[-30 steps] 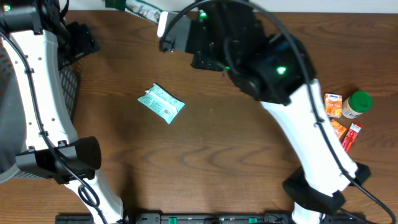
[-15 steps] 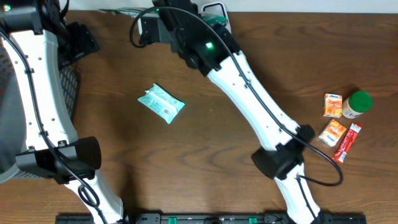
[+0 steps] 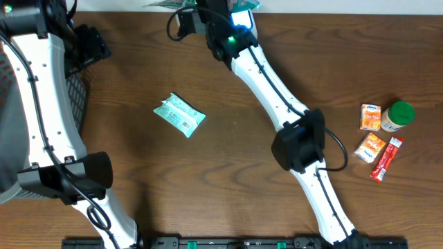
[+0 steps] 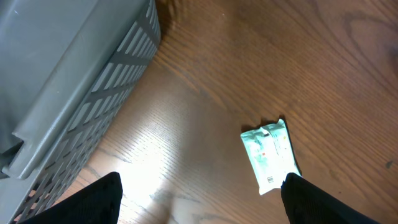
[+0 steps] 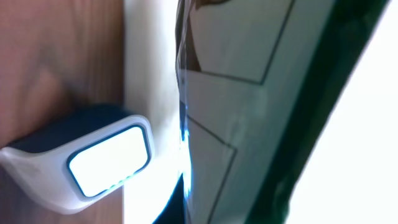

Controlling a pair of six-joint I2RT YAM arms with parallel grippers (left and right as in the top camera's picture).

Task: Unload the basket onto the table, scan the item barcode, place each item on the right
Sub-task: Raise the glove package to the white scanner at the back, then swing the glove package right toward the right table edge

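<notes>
My right gripper (image 3: 196, 11) reaches to the table's far edge and is shut on a pale green packet (image 3: 166, 3). In the right wrist view that packet (image 5: 249, 118) fills the middle of the frame. It is held close beside a white scanner (image 5: 93, 162) with a dark rim and a glowing window. Only a dark sliver of my right gripper (image 5: 183, 196) shows there. A second, teal packet (image 3: 179, 115) lies flat on the table with a small barcode near one end. My left gripper (image 4: 199, 202) hovers open above the wood, the teal packet (image 4: 270, 155) just inside its right finger (image 4: 317, 202).
A grey slatted basket (image 3: 73, 97) stands at the left edge, close under my left arm, and shows as a grey wall (image 4: 62, 81) in the left wrist view. At the right edge sit two small orange boxes (image 3: 371, 116), a green-lidded jar (image 3: 398, 116) and a red stick pack (image 3: 386, 158).
My right arm has stretched away toward the far edge, carrying its packet from the table's upper middle up to the scanner. The left arm and the teal packet have not moved.
</notes>
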